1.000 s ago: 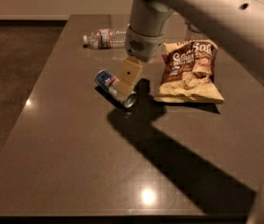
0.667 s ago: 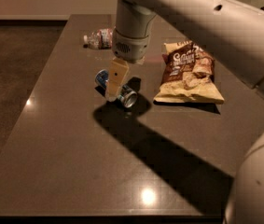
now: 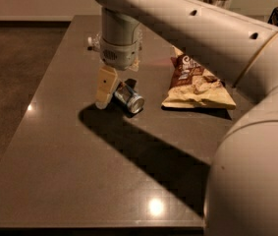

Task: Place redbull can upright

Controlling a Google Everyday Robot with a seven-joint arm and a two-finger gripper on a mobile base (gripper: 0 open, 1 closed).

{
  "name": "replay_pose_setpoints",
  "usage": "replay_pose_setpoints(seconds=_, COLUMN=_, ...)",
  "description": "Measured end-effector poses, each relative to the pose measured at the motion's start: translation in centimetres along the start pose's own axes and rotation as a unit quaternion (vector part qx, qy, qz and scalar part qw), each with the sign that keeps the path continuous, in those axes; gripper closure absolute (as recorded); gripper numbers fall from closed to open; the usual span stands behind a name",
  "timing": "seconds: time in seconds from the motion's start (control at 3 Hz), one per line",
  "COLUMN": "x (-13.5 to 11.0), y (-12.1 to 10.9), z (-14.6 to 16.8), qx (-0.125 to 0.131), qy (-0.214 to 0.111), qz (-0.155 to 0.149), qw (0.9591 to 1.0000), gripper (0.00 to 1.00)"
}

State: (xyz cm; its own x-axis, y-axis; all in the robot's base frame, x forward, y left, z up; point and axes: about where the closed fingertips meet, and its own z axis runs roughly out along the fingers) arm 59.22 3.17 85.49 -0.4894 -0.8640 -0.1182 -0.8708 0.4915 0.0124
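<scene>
Gripper (image 3: 110,88) down at can (image 3: 129,98), toward desk's (image 3: 104,176) far edge; not yet gripping it
Can lies on its side; grasping and righting not yet done

Dark glossy table (image 3: 79,181) fills the view, a bright glint of light near its front edge and a fainter one at left. Brown floor (image 3: 15,48) runs along the left, meeting a pale wall (image 3: 30,1) at the back. The gripper (image 3: 116,93) hangs low over the table's far half.
</scene>
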Motion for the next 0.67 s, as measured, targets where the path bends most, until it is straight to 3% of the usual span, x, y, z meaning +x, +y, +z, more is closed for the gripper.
replay_pose_setpoints(seconds=0.33, x=-1.37, y=0.17, z=0.71, qx=0.007, qy=0.006, qz=0.004, qw=0.9999, gripper=0.16)
replay_pose_setpoints(seconds=0.67, x=-1.69, y=-0.05, z=0.66, qx=0.005, qy=-0.006, qz=0.003, qw=1.0000, gripper=0.39)
